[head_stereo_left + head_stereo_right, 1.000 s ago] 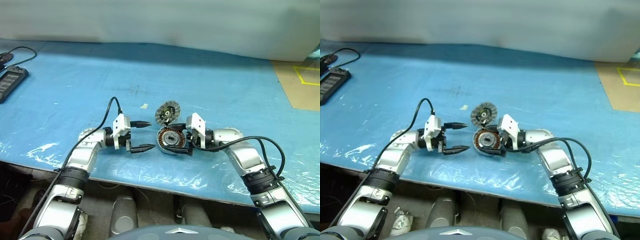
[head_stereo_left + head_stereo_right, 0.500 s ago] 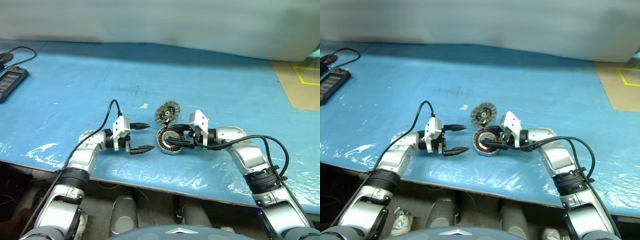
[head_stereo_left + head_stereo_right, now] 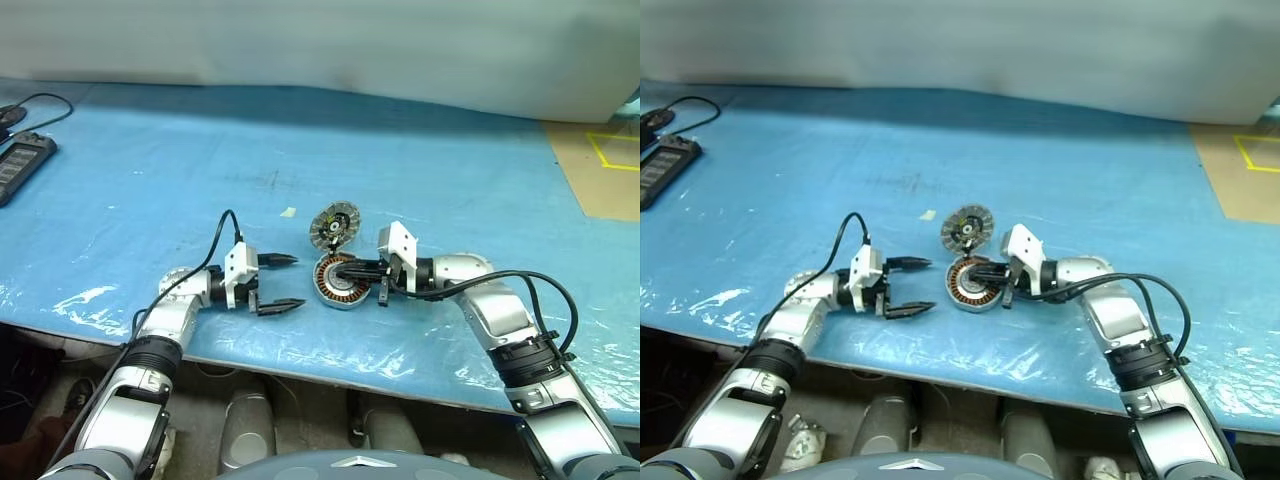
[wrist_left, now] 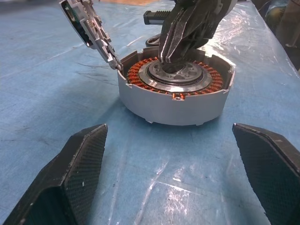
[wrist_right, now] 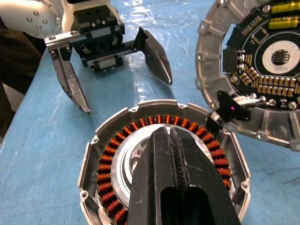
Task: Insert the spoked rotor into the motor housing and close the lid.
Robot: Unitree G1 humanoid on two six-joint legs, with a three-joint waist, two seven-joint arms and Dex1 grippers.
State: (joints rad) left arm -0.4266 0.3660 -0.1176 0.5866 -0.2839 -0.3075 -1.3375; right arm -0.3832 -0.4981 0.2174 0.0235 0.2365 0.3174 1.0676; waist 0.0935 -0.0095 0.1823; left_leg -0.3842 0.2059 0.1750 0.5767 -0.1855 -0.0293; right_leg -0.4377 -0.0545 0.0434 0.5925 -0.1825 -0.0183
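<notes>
The motor housing (image 3: pixel 343 283), a shallow silver casing ringed with copper windings, lies on the blue table. Its lid (image 3: pixel 334 226) stands open behind it, hinged at the rim, circuit face (image 5: pixel 262 70) showing. My right gripper (image 3: pixel 345 270) reaches in from the right, shut, with its fingertips (image 4: pixel 168 58) down on the silver rotor and nothing visible between them. My left gripper (image 3: pixel 293 281) is open, level, a short way left of the housing and pointing at it. The spoked rotor is in the middle of the housing.
A black device (image 3: pixel 20 165) with a cable lies at the table's far left. A small pale scrap (image 3: pixel 288 212) lies behind the left gripper. A brown board with yellow tape (image 3: pixel 600 165) is at the far right. The table's front edge (image 3: pixel 330 362) runs close below both grippers.
My right gripper has closed: its fingers stood spread beside the housing and are now together over the rotor. The left gripper has sunk a little, still open.
</notes>
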